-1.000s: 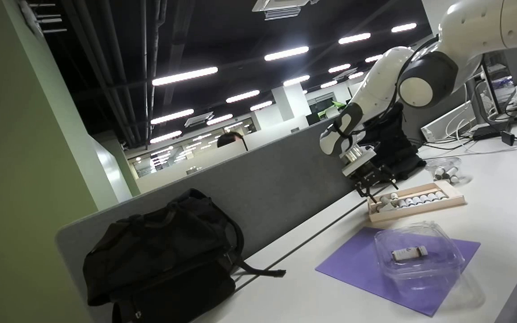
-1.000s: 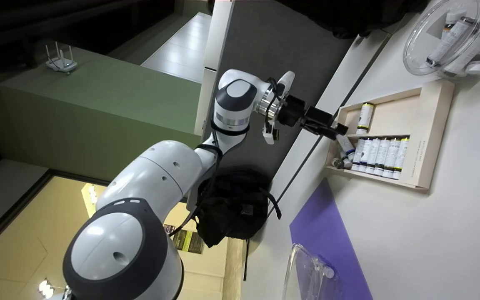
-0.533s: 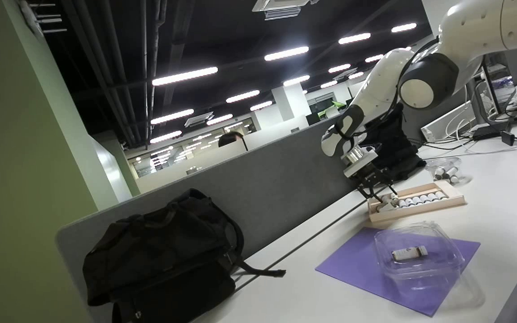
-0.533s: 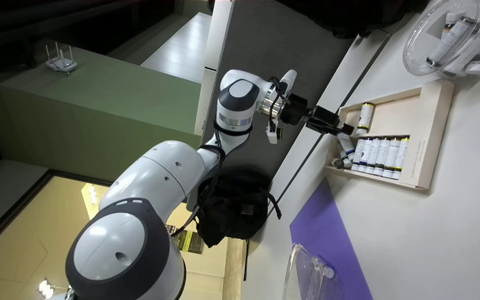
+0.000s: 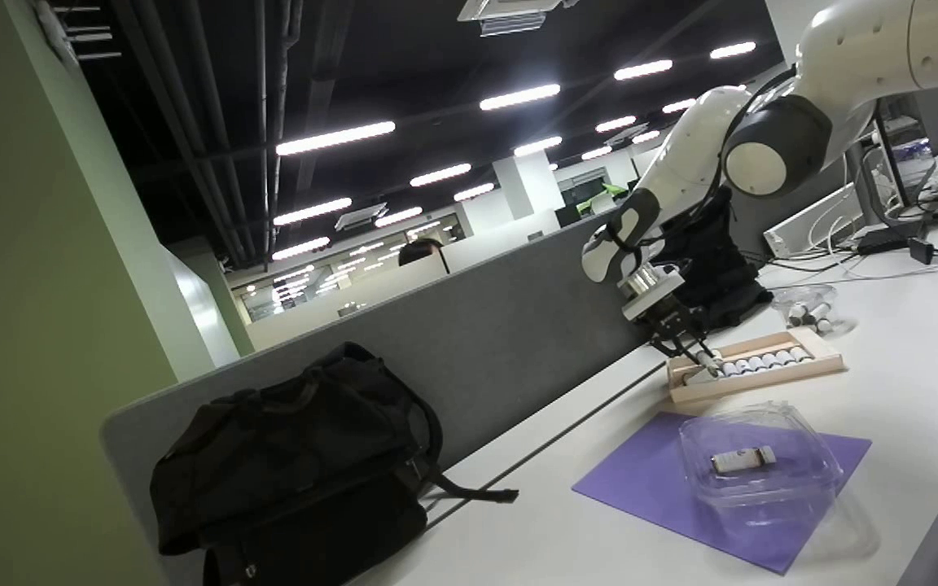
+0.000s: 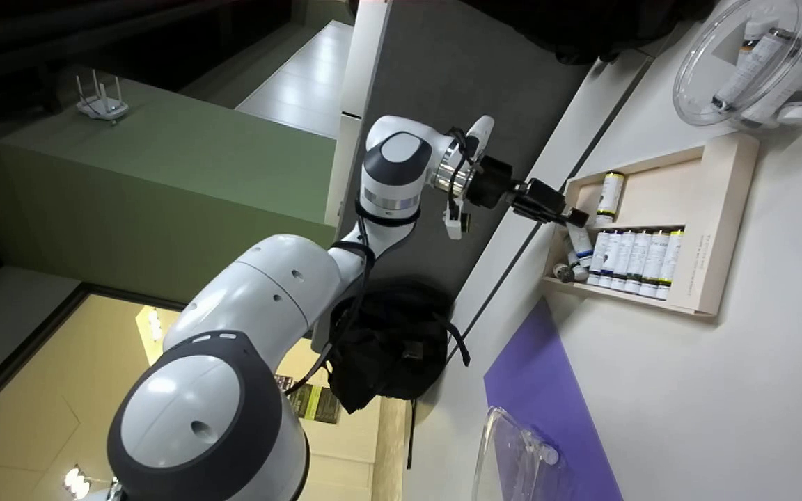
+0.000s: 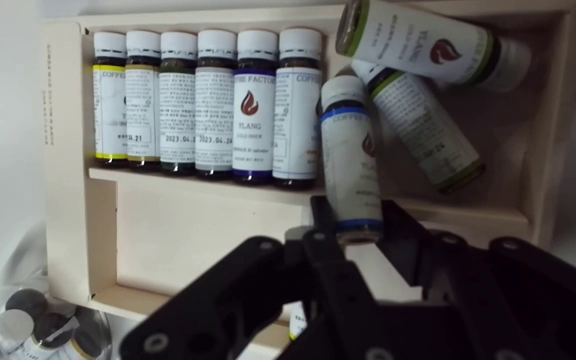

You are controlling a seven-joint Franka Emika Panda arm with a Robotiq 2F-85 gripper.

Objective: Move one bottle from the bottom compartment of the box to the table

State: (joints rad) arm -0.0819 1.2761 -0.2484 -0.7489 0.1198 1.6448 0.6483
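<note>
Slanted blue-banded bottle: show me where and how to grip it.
Take the blue-banded bottle by its base end, probably from above, straddling both sides, where the pincer sits: it's cylindrical, this end juts past the bottle row, and another bottle crowds the cap.

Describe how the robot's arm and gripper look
The Franka Panda arm is glossy white, with dark grey joint shells, pale round caps, a black cable along it and a silver ring near its end. The Robotiq gripper is black, with jointed linkages and round pivot bolts.
</note>
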